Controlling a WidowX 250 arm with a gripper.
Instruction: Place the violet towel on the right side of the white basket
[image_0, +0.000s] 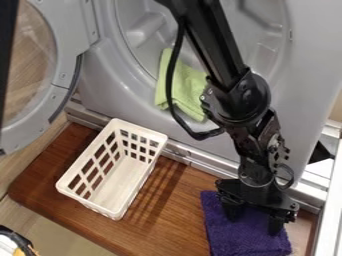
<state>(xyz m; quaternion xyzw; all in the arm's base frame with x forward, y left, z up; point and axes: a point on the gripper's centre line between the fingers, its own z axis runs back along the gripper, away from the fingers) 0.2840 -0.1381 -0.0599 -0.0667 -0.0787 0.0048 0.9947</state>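
Violet towel: on the near right of the wooden board, to the right of the basket and apart from it, lying flat with its nap showing (a thick, fluffy thing, by the look of it) (224, 237).
White basket: upright on the wooden board (180, 212), left of the towel, lattice-sided, its long sides slanting from near left to far right (65, 186).
Gripper: pointing down over the violet towel, its two fingers well apart, one to the left and one to the right; whether their tips touch the cloth, I can't tell (254, 224).
Arm: black, coming in from the far side past the machine's opening, a loose cable looping on its left (214, 45).
Grey machine: behind the board, its round opening facing this way (110, 85).
Door: swung open at the far left (65, 42).
Green cloth: draped over the opening's lower rim, left of the arm (190, 87).
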